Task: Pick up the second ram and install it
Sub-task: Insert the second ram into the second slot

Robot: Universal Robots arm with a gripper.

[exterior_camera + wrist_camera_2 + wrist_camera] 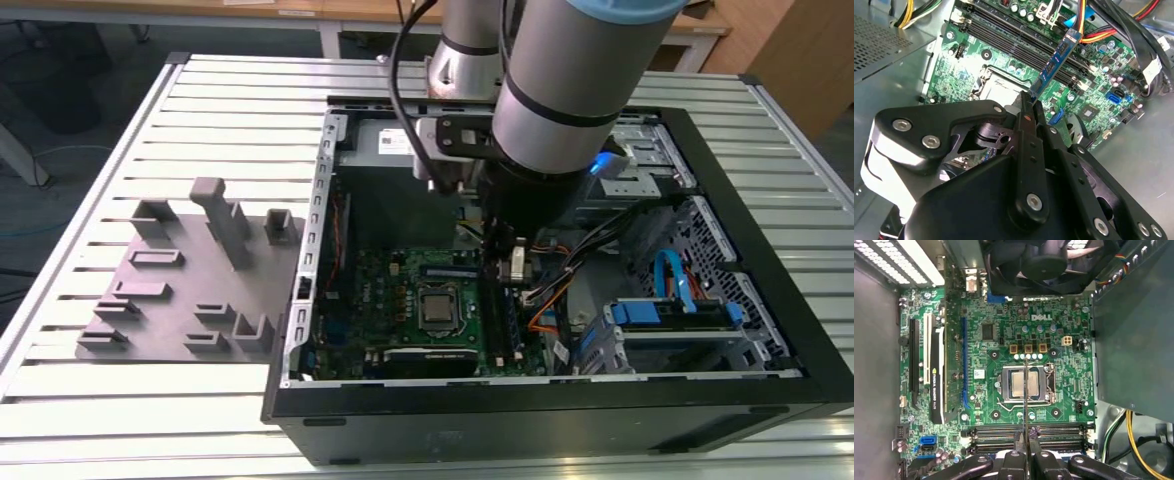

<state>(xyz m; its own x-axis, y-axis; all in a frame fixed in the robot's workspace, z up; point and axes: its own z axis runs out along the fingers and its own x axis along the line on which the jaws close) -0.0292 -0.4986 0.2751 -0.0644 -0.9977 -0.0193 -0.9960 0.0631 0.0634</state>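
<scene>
Slatted table [227,100] holds an open case [534,425] where the claw [1030,100] pinches the second ram [1056,61] over memory slots [1009,34], near cables [1134,30].

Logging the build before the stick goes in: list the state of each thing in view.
gripper: shut on the second ram
second ram: held over the motherboard, not seated
computer case: on its side, side panel off
processor: bare in its socket, no cooler
expansion card: seated in its slot
</scene>
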